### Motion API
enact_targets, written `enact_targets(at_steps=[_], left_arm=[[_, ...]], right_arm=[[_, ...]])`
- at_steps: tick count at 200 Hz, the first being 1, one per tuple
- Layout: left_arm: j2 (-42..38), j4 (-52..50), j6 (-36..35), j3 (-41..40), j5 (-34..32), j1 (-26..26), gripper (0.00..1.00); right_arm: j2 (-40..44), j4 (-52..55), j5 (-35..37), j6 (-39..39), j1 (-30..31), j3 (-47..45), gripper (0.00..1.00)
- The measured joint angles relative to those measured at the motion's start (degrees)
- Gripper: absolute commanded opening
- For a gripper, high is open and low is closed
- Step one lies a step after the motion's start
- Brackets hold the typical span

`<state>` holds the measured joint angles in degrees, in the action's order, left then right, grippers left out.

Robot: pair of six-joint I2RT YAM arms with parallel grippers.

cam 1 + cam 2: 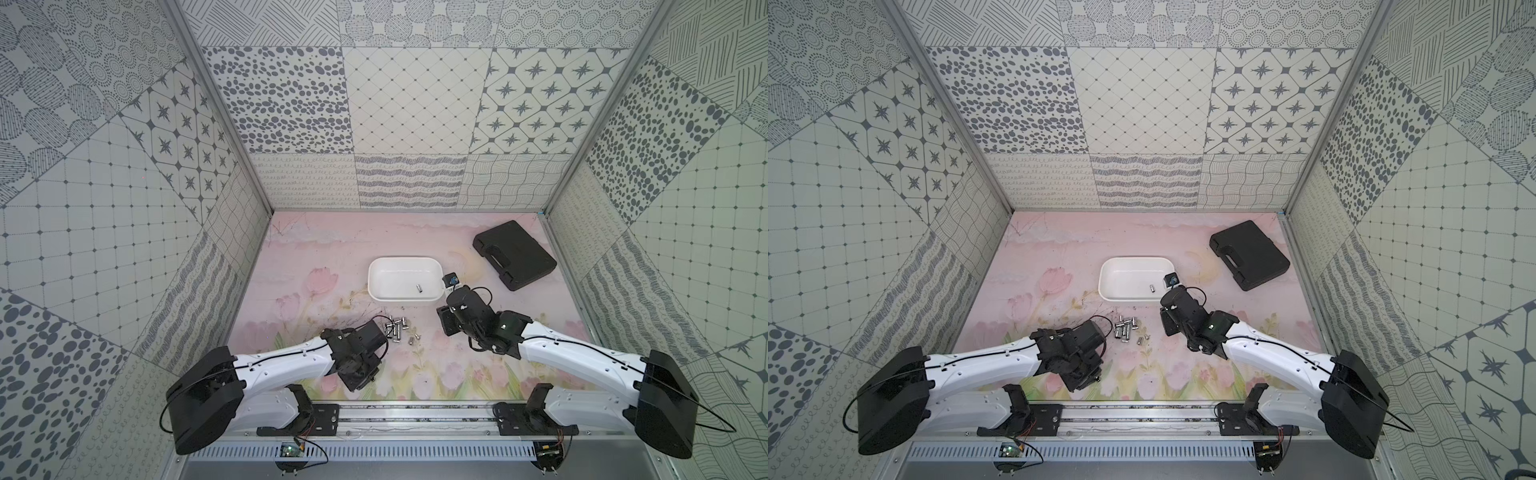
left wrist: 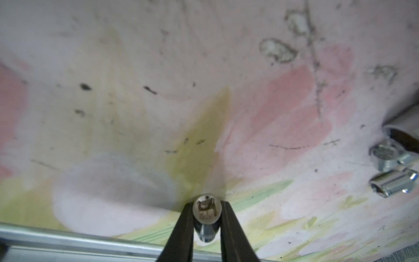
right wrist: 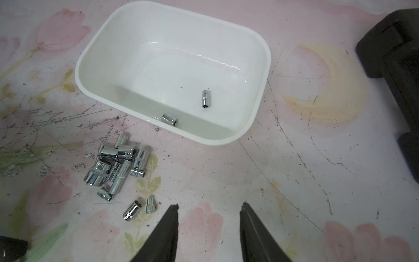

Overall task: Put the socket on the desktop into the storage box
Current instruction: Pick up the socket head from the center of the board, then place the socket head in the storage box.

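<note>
**Ana:** Chrome steel, the socket: small, hard, dense for its size and slick. Where is it?

**Ben:** It is pinched in the left gripper, with a finger pressed on each side of its round barrel. It sits near the table's front rail. Whether it is clear of the mat cannot be told.

**Ana:** Is that a sound hold?

**Ben:** Likely the best on offer. It will not crush or bend, so a firm squeeze across the barrel's middle is safe. The risk is that a polished cylinder squirts out of flat fingers if taken near an end.

**Ana:** And the right gripper?

**Ben:** Its jaws stand apart with nothing between them, raised over the mat near the box.

**Ana:** The box?

**Ben:** White plastic with smooth walls, mid-table. A slim socket lies on its floor and a stubby socket lies against a wall. A low release should suit, since steel may bounce on that hard bottom.

**Ana:** What is left?

**Ben:** A pile lies on the mat near the box, with several sockets touching and a few loose beside it.

**Ana:** Surface and room?

**Ben:** The mat is flat, printed with pink tulips and scuffed with dark scratches. A black case lies shut at the far right, well apart from the box. Grey-patterned panels close in three sides.
</note>
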<state>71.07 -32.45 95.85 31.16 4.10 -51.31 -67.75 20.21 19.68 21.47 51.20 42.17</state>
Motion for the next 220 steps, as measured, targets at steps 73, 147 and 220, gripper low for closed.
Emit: enact_targets(at_steps=[73, 147, 220], left_arm=[[1.1, -1.7, -1.6, 2.1, -0.6, 0.0, 0.0], [-2.0, -4.1, -19.9, 11.3, -10.0, 0.0, 0.0], [9.3, -0.2, -48.5, 31.3, -17.9, 0.2, 0.0]], right_arm=[[0.3, -2.5, 0.1, 0.1, 0.2, -1.1, 0.47], [5.5, -3.3, -0.1, 0.5, 0.5, -2.8, 0.48], [9.9, -3.7, -2.6, 2.3, 0.5, -4.1, 0.48]])
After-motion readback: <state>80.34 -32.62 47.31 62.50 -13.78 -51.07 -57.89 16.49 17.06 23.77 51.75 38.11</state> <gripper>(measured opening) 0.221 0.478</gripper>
